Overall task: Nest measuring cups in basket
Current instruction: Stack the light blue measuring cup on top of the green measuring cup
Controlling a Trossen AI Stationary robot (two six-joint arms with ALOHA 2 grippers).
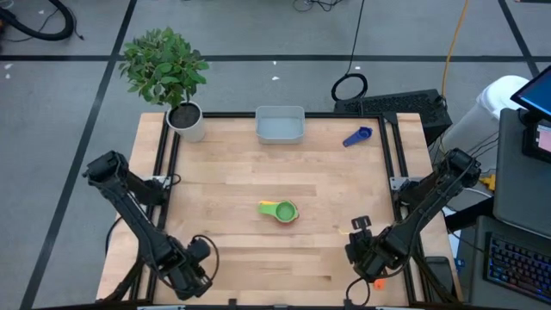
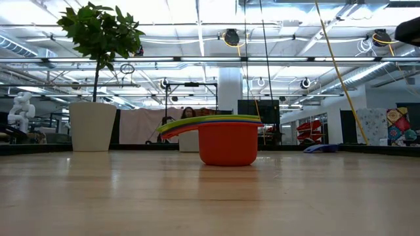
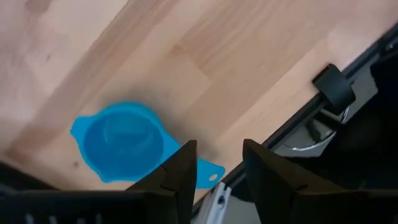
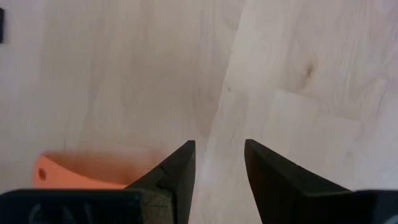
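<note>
A nested stack of cups (image 1: 280, 211) rests on its base mid-table, green on top with a yellow cup's handle showing from beneath; the low view shows its red bottom cup (image 2: 228, 143). The pale basket (image 1: 280, 125) sits at the far edge, with a dark blue cup (image 1: 357, 136) lying to its right. My left gripper (image 1: 194, 271) hovers open near the near-left corner; its wrist view shows a light blue cup (image 3: 124, 142) lying beneath it, handle under the fingers (image 3: 217, 168). My right gripper (image 1: 366, 254) is open near the near-right corner, beside an orange cup (image 4: 81, 171) (image 1: 376, 282).
A potted plant in a white pot (image 1: 187, 120) stands at the far-left corner. Black rails frame the table's sides (image 3: 298, 118). Bare wood lies between the stack and the basket.
</note>
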